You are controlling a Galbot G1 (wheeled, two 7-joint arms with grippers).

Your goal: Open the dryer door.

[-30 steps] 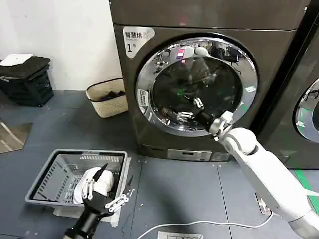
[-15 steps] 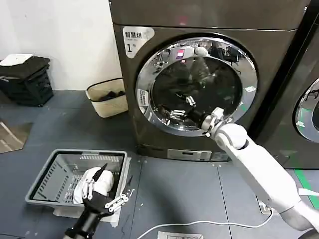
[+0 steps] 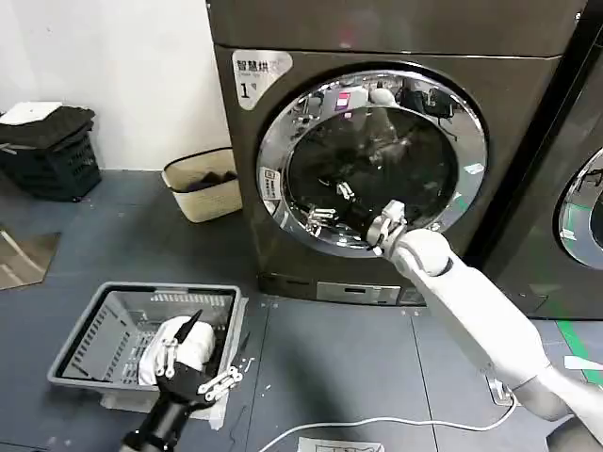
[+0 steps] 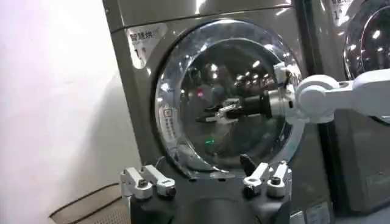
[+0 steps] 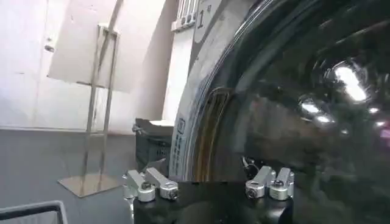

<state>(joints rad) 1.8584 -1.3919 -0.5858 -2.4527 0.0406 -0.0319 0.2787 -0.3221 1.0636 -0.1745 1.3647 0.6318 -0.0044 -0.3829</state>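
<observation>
Against the front of the grey-brown machine marked "1": the dryer door [image 3: 372, 155], a large round porthole with a wide shiny chrome ring and a dark tinted glass centre, lying flush in its frame and not yet swung out.

Right gripper [image 3: 325, 205]: white arm reaching up from the lower right, fingers spread apart with nothing between them, set before the lower left part of the glass and just inside the chrome ring. Placement reads as an approach to the ring's left edge (the likely pulling side, with a small label plate just beside it); whether a fingertip touches the glass cannot be told.

Left gripper [image 3: 193, 363]: low at the robot's left, fingers open, hovering over the white cloth [image 3: 188, 344] in the grey slatted plastic basket [image 3: 94, 330] on the floor, idle.

Room for moving: blue-grey floor [image 3: 330, 358] before the machine is bare near the door. Beige woven bin [image 3: 200, 184] stands at the machine's left corner, possibly within the door's swing. Darker neighbouring machine [image 3: 575, 188] crowds the right edge.
</observation>
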